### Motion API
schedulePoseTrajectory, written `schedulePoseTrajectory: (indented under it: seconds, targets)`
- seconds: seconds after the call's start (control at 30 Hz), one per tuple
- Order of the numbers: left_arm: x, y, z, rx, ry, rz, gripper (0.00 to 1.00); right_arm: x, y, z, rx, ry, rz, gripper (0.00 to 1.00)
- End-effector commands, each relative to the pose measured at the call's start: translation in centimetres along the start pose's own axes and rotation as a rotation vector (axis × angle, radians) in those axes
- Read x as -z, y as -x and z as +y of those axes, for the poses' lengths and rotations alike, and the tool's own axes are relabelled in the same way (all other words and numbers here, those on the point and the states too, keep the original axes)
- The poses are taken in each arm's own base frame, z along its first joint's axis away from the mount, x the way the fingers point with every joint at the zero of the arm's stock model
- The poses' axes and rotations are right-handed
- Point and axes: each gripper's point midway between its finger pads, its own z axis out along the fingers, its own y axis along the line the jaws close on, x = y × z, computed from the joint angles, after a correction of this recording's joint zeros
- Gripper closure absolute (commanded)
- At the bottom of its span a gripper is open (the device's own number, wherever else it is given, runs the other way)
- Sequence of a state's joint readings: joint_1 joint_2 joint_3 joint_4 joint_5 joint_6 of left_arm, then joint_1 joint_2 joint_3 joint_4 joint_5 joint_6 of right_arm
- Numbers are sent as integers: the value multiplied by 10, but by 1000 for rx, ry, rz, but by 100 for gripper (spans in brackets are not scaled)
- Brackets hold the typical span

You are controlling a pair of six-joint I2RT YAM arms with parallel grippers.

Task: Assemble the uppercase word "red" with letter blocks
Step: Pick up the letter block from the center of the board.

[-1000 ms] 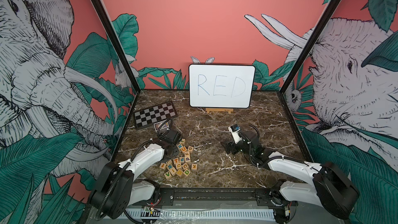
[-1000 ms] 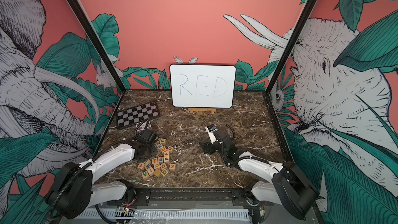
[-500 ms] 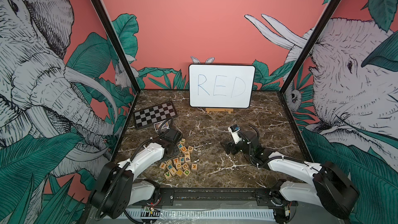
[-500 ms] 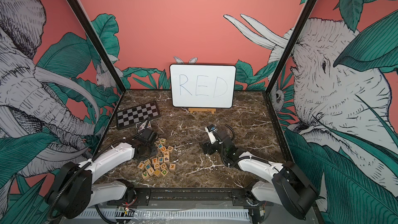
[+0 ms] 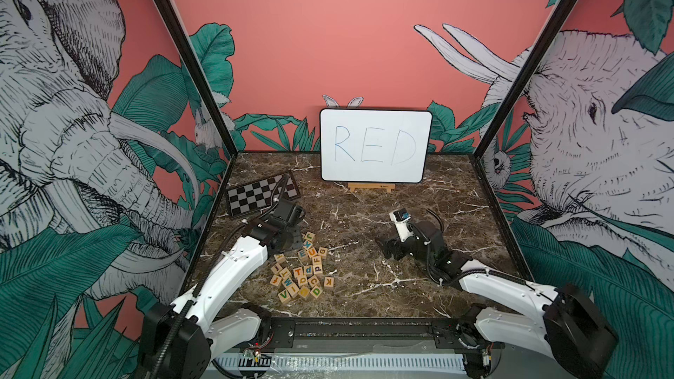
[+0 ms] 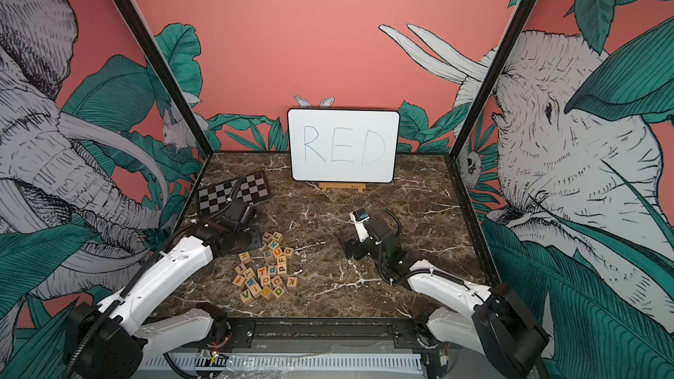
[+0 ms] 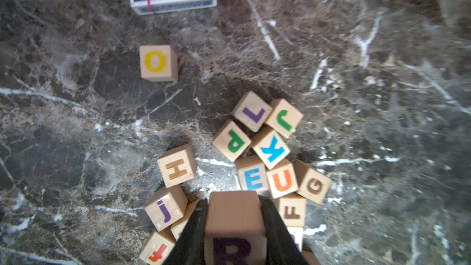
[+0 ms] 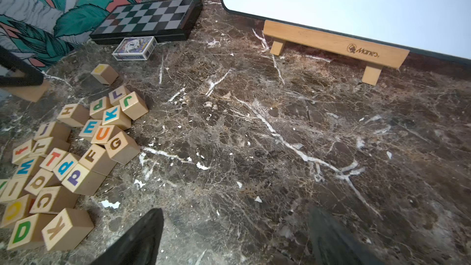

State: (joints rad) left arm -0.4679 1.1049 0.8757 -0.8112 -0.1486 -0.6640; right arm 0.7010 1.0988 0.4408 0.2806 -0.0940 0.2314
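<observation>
Now the left tool (image 7: 233, 201) clamps the R block (image 7: 234, 228) between its jaws while the right tool (image 8: 235, 210) gapes.

Left gripper (image 7: 234, 215) has finished closing, its fingers (image 7: 193, 230) now pinching the R block (image 7: 233, 225) on two sides where a second ago they stood slightly apart. In both top views the left arm's wrist (image 5: 288, 213) has drawn a little back from the heap of letter blocks (image 5: 302, 275) toward the checkered board (image 5: 255, 195) over the same second.
</observation>
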Motion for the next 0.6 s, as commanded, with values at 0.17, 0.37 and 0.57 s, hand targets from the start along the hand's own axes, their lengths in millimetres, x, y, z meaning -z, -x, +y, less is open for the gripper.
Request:
schedulePoseTrajectory:
  seconds: [0.17,0.37,0.57]
  targets:
    - [17,-12,-70,-167,-200,35,74,37,6,11,23,56,-121,7]
    - [13,-11,-113,-211,-181,13,74,59,11,0,10,-7,-197,1]
    - [-8,-8,-140,-230,-148,27,73,59,0,-16,14,-91,-190,1]
